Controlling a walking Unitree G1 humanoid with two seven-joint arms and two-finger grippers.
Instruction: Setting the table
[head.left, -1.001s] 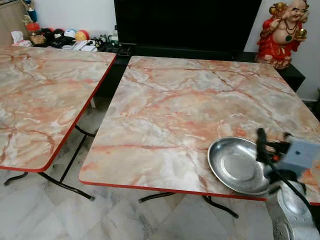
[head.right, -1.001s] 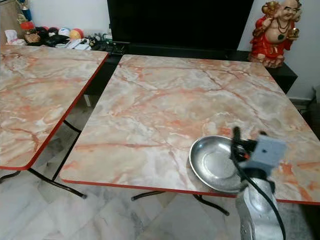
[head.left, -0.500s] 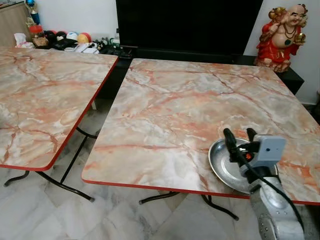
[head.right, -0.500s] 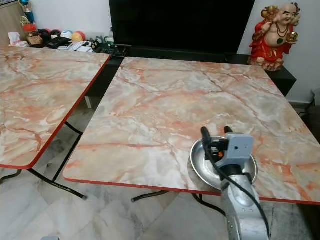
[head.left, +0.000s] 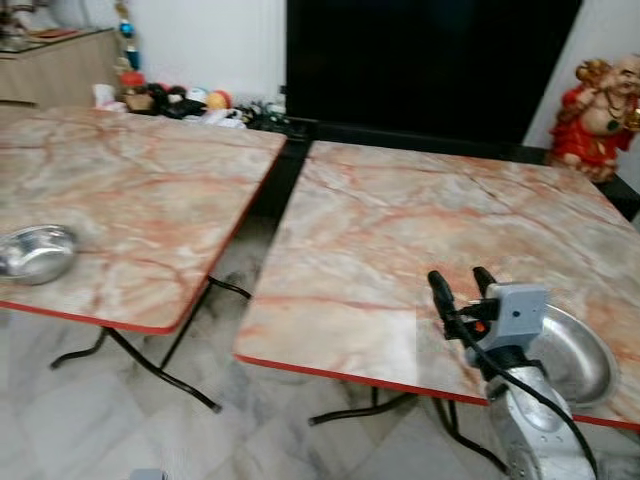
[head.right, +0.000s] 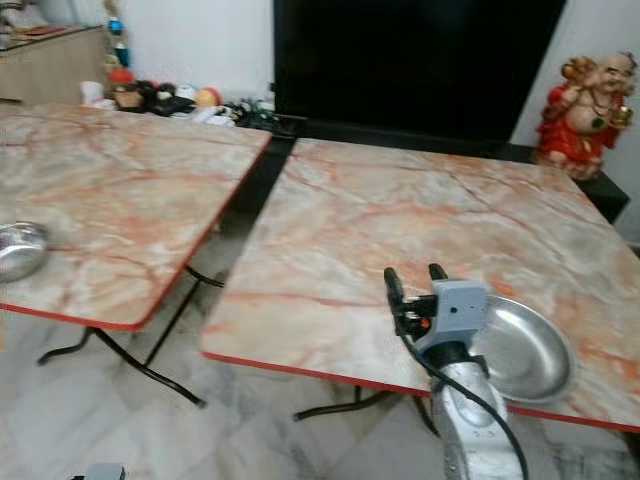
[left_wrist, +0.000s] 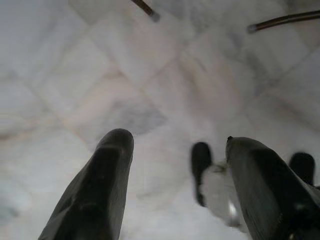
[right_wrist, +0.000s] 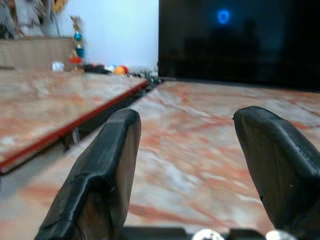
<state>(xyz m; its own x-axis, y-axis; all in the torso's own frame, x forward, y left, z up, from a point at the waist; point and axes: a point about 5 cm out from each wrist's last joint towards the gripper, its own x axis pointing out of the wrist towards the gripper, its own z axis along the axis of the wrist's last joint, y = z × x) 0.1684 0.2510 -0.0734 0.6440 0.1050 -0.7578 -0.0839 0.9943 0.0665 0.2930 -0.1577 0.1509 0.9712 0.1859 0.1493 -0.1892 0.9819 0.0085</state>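
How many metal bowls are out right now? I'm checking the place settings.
2. One bowl sits at the near edge of the right table, beside the right gripper. The other bowl sits on the left table, near its front edge.

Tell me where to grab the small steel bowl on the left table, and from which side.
Grip the bowl by its thin rim, one finger inside and one outside. It sits upright near the left table's front red edge, so coming from that front side looks shortest. The right gripper, fingers open, hovers over the other table; the left gripper hangs open over the floor.
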